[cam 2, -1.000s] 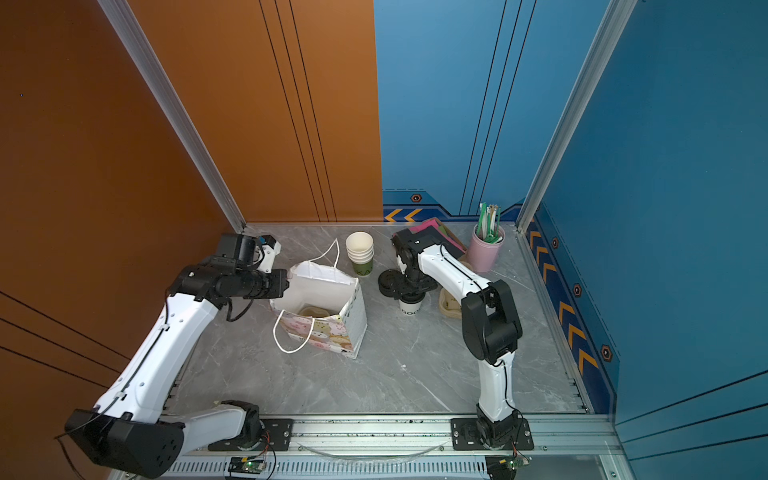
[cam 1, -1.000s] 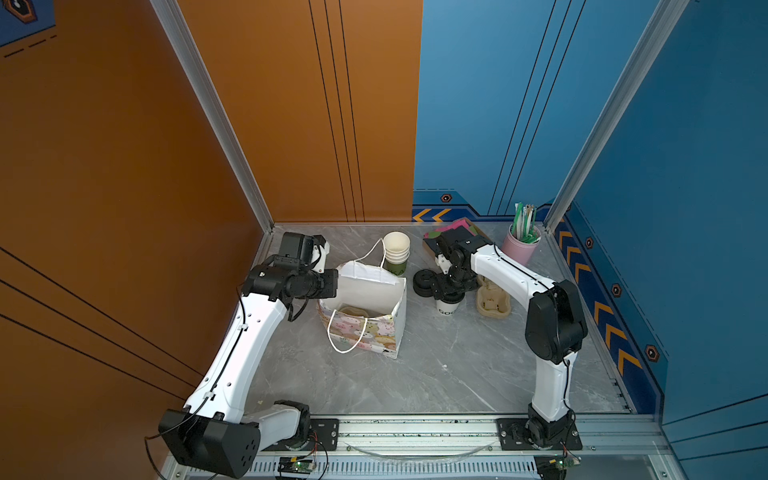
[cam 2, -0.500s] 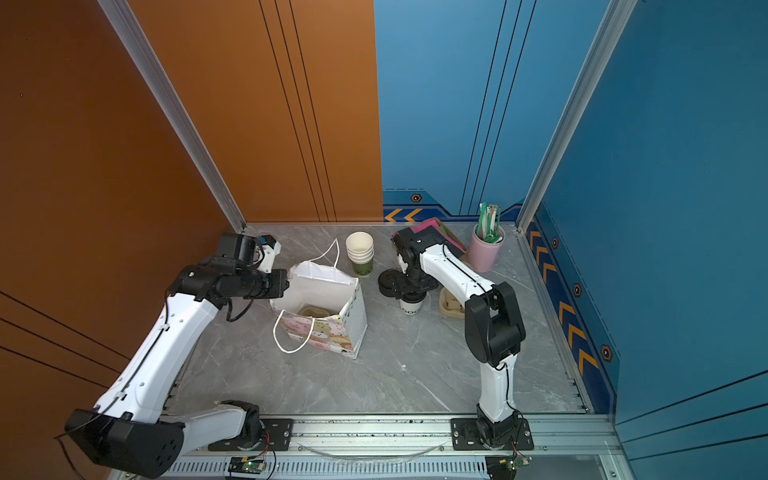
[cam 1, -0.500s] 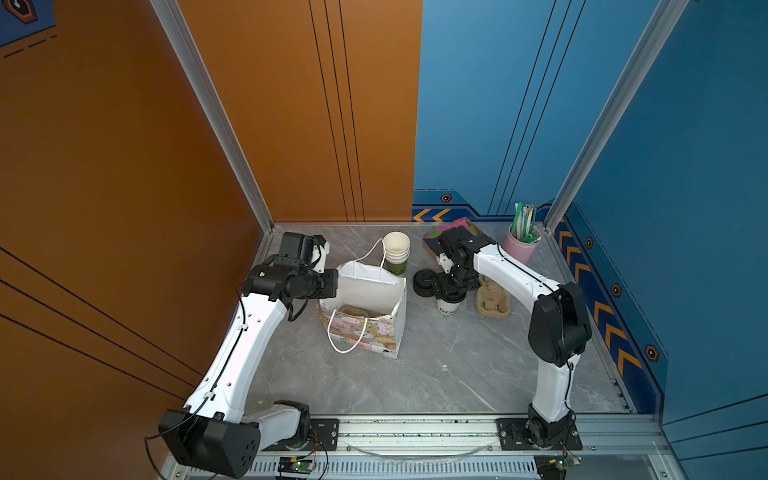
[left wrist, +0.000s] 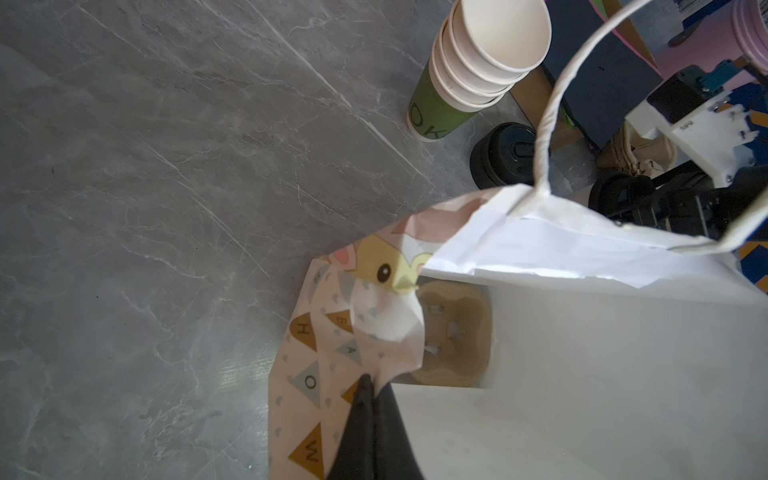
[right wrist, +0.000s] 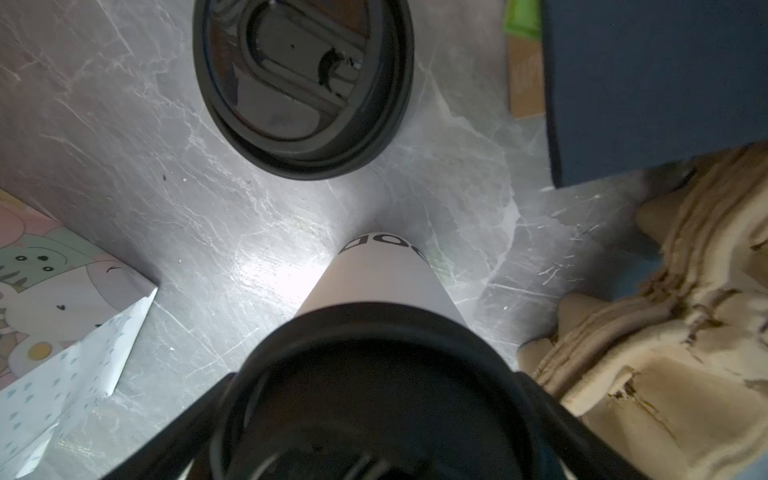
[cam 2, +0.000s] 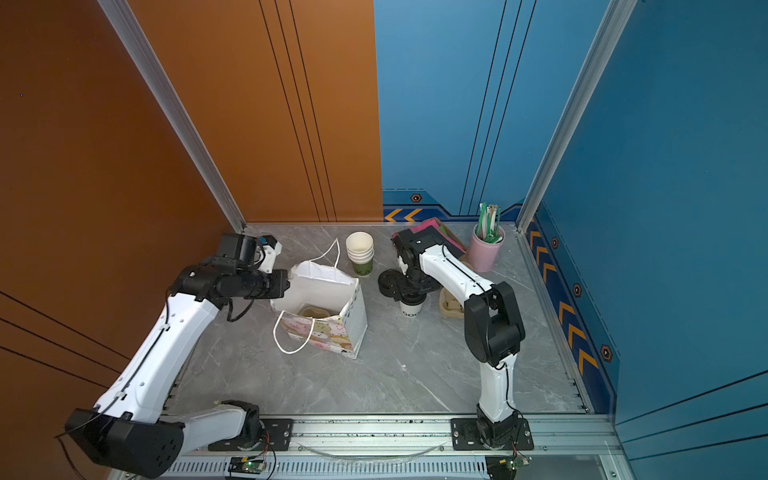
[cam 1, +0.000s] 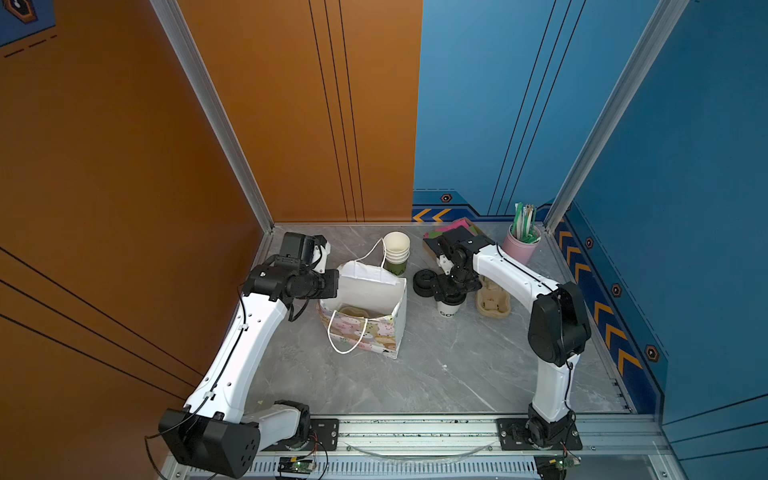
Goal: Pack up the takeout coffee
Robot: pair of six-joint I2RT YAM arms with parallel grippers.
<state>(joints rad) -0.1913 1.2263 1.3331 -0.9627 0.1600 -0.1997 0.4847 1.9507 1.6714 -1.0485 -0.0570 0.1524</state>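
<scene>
The small white paper cup with black plastic sip lid [cam 1: 448,309] stands upright, right of the pastel animal-print paper bag [cam 1: 365,332], with the right gripper [right wrist: 374,378] straddling its lid, grip unclear, while the left gripper [left wrist: 368,380] is clamped on the bag's rim.

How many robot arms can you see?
2. The left arm comes from the front left; the left pincer pinches the rim of the paper bag. The right arm comes from the front right; the right pincer straddles the lidded white cup.

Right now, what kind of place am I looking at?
Probably a mock takeout coffee counter inside a robot cell: stacked paper cups, a pile of black lids and an open paper carrier bag.
</scene>
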